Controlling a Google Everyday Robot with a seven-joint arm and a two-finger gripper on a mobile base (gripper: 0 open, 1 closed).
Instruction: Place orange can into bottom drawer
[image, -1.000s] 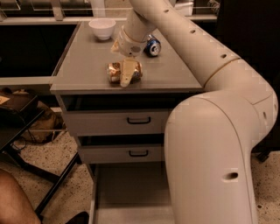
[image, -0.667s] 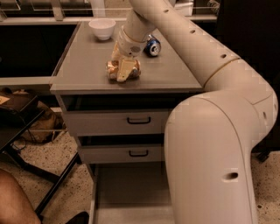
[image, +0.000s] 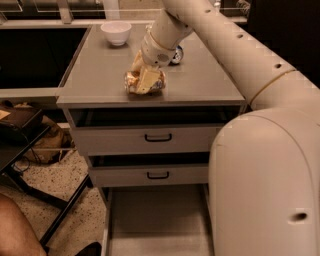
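The orange can (image: 131, 83), wrinkly and gold-white, lies on its side on the grey cabinet top (image: 100, 75), near the front edge. My gripper (image: 144, 76) comes down on it from behind. Its cream fingers (image: 148, 80) straddle the can and are closed against it, and the can still rests on the top. The bottom drawer (image: 160, 220) is pulled out at the foot of the cabinet, a shallow grey tray with nothing showing in it.
A blue can (image: 176, 55) lies just behind my wrist and a white bowl (image: 116, 32) stands at the back left. Two shut drawers with black handles (image: 158, 137) (image: 157, 175) sit above the open one. My arm's bulk (image: 265, 190) covers the right side. A person's knee (image: 15, 232) is at the bottom left.
My gripper's fingers have closed around the can. The can has shifted slightly to the right on the top.
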